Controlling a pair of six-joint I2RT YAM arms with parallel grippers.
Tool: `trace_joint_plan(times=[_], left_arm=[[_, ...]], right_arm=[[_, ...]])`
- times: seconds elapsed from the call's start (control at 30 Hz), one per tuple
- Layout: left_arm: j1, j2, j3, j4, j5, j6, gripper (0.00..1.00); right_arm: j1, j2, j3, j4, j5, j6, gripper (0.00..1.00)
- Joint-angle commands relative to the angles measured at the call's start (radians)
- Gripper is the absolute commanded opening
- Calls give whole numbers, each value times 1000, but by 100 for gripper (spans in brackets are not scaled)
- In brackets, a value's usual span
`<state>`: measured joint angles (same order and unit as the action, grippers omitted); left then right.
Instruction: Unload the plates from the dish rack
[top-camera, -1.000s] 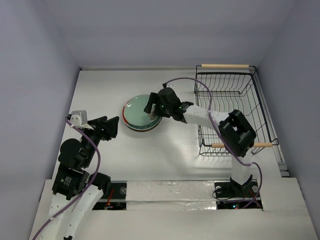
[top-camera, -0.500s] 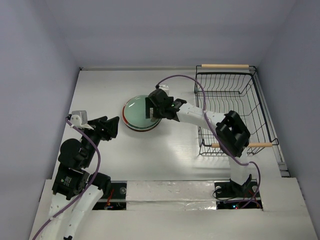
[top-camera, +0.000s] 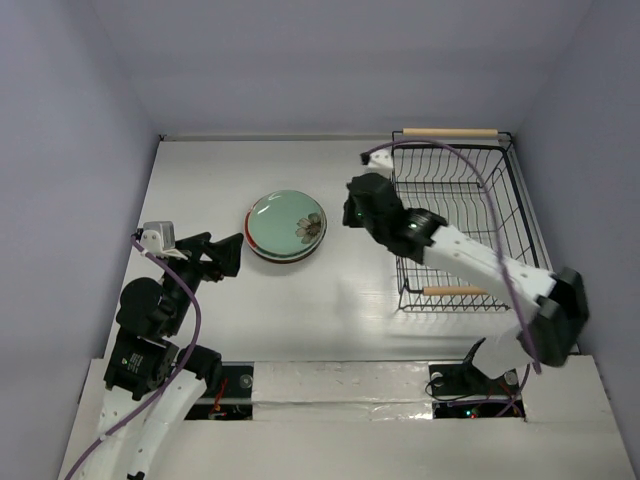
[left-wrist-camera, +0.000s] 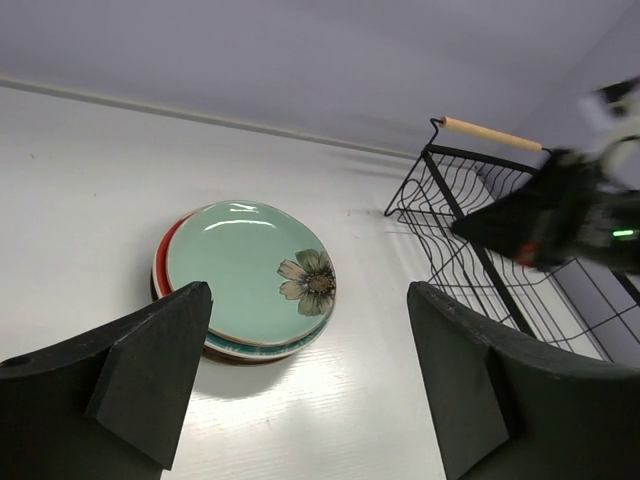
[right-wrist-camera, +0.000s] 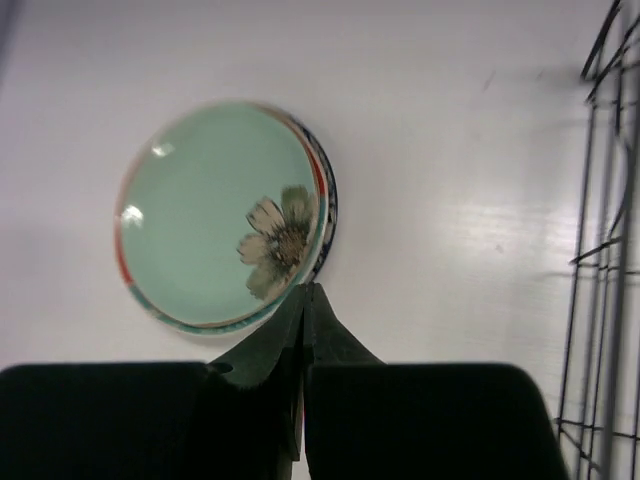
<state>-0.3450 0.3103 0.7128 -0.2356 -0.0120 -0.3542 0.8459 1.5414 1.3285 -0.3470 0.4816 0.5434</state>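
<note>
Right gripper (right-wrist-camera: 303, 292) retreated off plate stack (top-camera: 285, 228) toward dish rack (top-camera: 452, 148), pressed together; left gripper (top-camera: 232, 255) spread. Stack sits between tabletop (top-camera: 200, 180) left edge and rack. Stiff, glossy, probably breakable; pinch rim.

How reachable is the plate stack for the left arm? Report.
Yes, likely: the open left gripper faces the plate stack across bare table; the right gripper is off by the dish rack.

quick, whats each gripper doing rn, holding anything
Left gripper: open, holding nothing.
Right gripper: closed, fingers pressed together, holding nothing.
</note>
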Motion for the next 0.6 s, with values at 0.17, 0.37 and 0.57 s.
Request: trace_joint_plan(times=[0.17,0.37,0.57], left_arm=[[5,50,26,56,7,-5,85],[5,67,112,36,-25,9,87],[5,56,195,-8,-88,40,88]], right_arm=[[9,-519,-216,134,230,-117,10],[9,-844,-311,72,403,-106,86],[9,-1017,-406,77,471,-80,90]])
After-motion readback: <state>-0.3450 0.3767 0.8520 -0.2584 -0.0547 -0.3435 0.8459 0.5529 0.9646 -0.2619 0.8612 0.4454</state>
